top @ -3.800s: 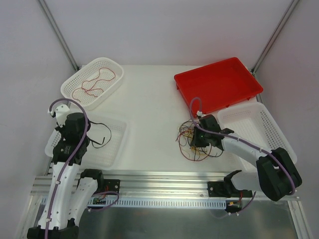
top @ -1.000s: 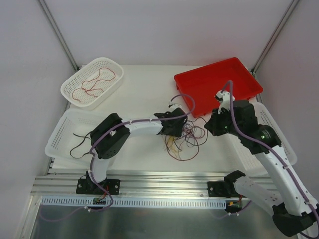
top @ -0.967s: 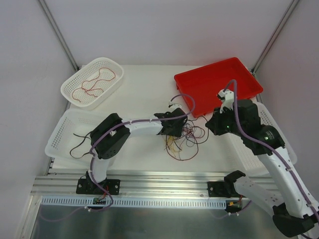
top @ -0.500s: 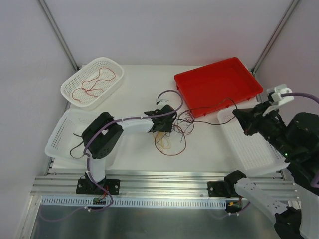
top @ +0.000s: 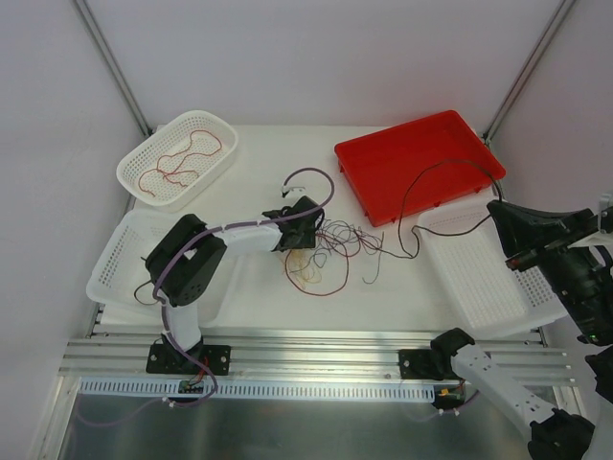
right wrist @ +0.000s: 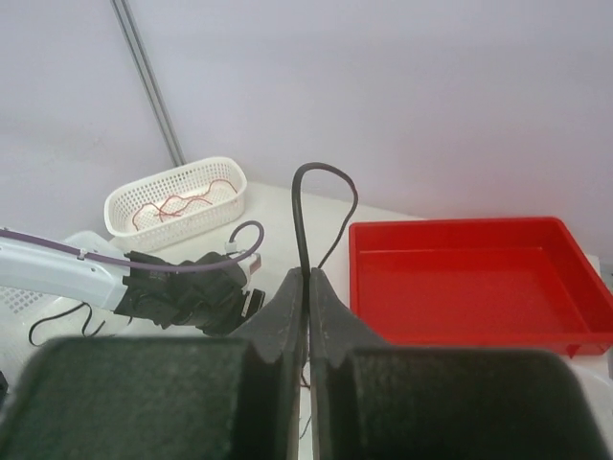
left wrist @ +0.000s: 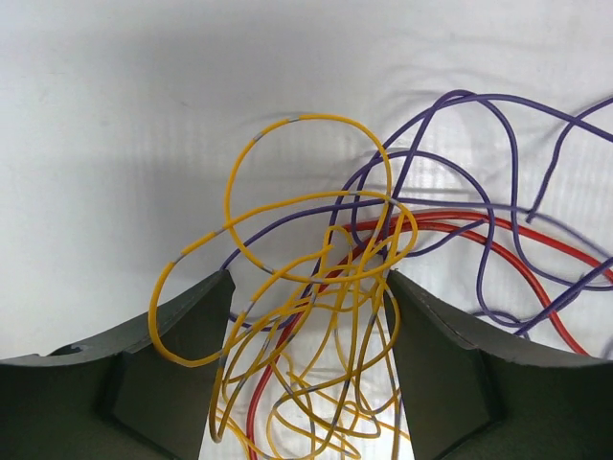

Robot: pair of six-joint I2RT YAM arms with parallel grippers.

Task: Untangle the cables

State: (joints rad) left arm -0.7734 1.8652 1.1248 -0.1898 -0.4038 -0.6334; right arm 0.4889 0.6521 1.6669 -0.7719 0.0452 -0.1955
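The cables [top: 335, 247] lie as a loose tangle of yellow, red and purple wire at mid-table. My left gripper [top: 305, 241] sits low over its left side. In the left wrist view that gripper [left wrist: 308, 283] is open, with slack loops of yellow cable [left wrist: 316, 287] between the fingers and red and purple strands [left wrist: 498, 240] trailing right. My right gripper [top: 494, 205] is raised high at the right, shut on a black cable [top: 421, 182] that arcs back over the red tray to the tangle. The right wrist view shows this black cable [right wrist: 302, 211] pinched between the closed jaws of the right gripper [right wrist: 309, 273].
A red tray [top: 450, 144] stands at the back right. A white basket [top: 134, 177] holding a red wire is at the back left. Another white basket [top: 115, 264] with a black wire sits at the near left. A third white basket [top: 469, 278] sits at the right.
My right arm has lifted and swung right with the black cable, drawing it out of the tangle into a long arc. The left gripper has moved right to mid-table, and the tangle has shifted left.
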